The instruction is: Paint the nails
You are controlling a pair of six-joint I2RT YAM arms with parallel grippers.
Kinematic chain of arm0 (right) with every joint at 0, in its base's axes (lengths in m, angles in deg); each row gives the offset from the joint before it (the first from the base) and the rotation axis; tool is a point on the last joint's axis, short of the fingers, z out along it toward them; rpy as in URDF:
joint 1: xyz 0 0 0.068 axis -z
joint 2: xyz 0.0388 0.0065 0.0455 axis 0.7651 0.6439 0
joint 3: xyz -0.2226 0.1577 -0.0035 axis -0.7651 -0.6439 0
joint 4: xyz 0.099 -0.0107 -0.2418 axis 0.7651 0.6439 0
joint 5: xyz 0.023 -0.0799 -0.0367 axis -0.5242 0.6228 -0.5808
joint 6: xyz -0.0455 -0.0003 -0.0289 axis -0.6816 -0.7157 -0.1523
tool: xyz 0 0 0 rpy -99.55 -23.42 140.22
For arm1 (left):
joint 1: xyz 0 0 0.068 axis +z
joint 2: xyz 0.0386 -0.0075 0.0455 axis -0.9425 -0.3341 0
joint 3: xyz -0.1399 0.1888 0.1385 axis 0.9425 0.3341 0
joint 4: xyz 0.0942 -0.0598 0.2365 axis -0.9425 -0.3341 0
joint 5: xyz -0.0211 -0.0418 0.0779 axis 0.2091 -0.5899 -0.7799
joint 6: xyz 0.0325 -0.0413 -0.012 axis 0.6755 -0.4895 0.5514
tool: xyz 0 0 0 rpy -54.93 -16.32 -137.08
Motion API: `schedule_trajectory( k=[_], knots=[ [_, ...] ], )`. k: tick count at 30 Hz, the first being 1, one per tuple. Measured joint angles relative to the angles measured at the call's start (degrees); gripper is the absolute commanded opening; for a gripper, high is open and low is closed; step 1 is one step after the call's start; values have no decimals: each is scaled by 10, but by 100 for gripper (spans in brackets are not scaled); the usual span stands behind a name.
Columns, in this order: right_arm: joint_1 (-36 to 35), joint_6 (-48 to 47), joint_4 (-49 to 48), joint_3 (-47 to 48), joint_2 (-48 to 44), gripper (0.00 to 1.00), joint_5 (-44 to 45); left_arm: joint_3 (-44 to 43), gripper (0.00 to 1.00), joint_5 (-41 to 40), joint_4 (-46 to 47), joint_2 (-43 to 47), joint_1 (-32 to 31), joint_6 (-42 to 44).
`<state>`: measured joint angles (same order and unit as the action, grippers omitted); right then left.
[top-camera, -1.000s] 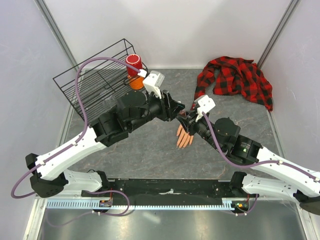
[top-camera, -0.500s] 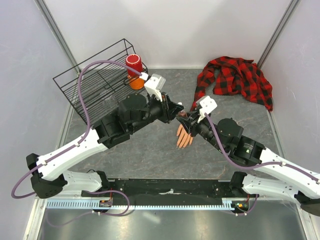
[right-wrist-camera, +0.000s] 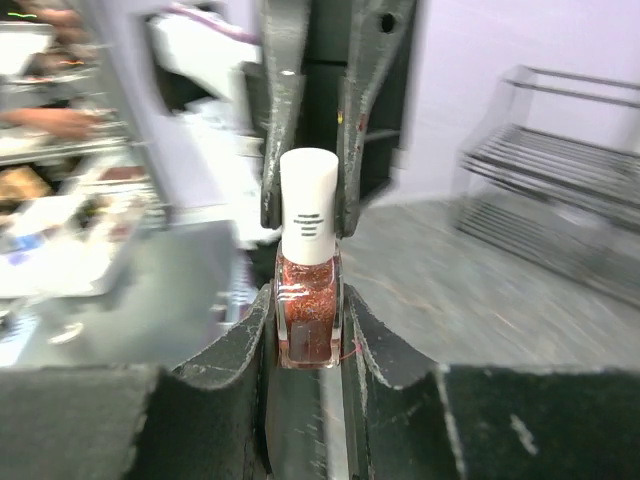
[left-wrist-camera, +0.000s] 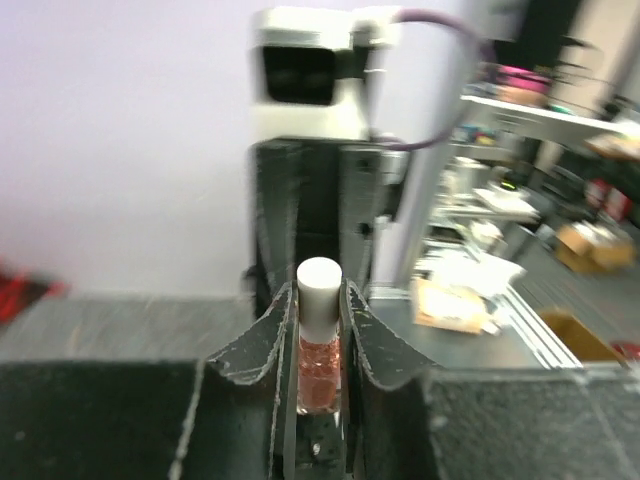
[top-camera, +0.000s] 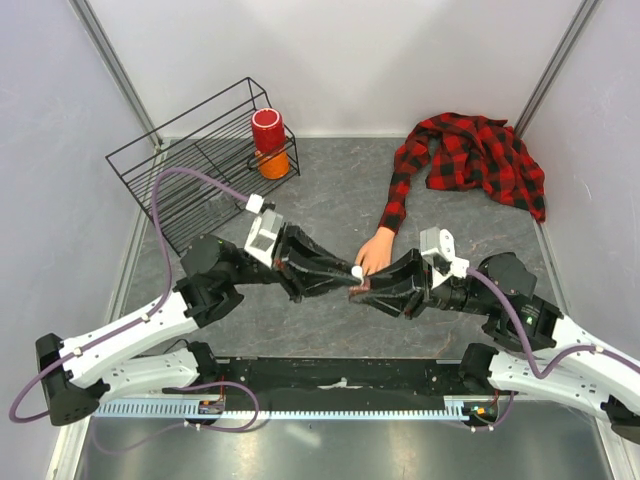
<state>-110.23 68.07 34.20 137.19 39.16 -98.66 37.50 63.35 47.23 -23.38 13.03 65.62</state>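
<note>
A small polish bottle of red glitter with a white cap (top-camera: 356, 272) is held between my two grippers, just in front of the mannequin hand (top-camera: 377, 248). My right gripper (right-wrist-camera: 309, 300) is shut on the glass body (right-wrist-camera: 309, 320). My left gripper (left-wrist-camera: 319, 300) is shut on the white cap (left-wrist-camera: 319, 285), and its fingers (right-wrist-camera: 281, 150) reach in from the far side in the right wrist view. In the top view the left gripper (top-camera: 347, 277) and the right gripper (top-camera: 364, 289) meet tip to tip. The hand comes out of a red-and-black plaid sleeve (top-camera: 398, 195). Its nails are hidden behind the grippers.
The rest of the plaid shirt (top-camera: 475, 155) lies bunched at the back right. A black wire rack (top-camera: 185, 165) stands at the back left, with a red cup (top-camera: 267, 128) on an orange object (top-camera: 273, 164) inside it. Walls close in on three sides.
Both grippers have moved together toward the near edge, from over the wrist of the hand to in front of its fingers. The sleeve and back of the hand now show.
</note>
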Motion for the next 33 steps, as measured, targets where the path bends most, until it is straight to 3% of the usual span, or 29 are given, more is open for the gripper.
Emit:
schedule_trajectory(
  k=[4, 5, 6, 7, 10, 13, 18, 22, 25, 33],
  knots=[
    [-1, 24, -38, 0, 7, 0, -88, -2, 5, 85, 55, -8, -1, 0],
    [-1, 24, -36, 0, 8, 0, -92, -8, 26, 88, 41, -6, -1, 2],
    [0, 23, -34, 1, 8, 0, -91, -14, 38, 86, 26, -4, -1, 7],
    [0, 20, -29, 2, 10, 0, -86, -25, 56, 80, -5, 0, -1, 15],
    [0, 4, -17, 18, 19, 0, -51, -55, 81, 33, -107, 11, -3, 43],
    [0, -21, 3, 47, 42, 0, 15, -75, 93, -36, -208, 34, -5, 64],
    [0, -55, 32, 73, 84, 0, 129, -99, 89, -173, -319, 79, -5, 71],
    [0, -76, 46, 80, 124, 0, 197, -139, 70, -277, -365, 71, -5, 65],
    [0, -85, 55, 84, 144, 0, 238, -168, 65, -338, -381, 38, -5, 60],
    [0, -92, 59, 103, 149, 0, 293, -199, 63, -417, -423, -45, -5, 50]
  ],
)
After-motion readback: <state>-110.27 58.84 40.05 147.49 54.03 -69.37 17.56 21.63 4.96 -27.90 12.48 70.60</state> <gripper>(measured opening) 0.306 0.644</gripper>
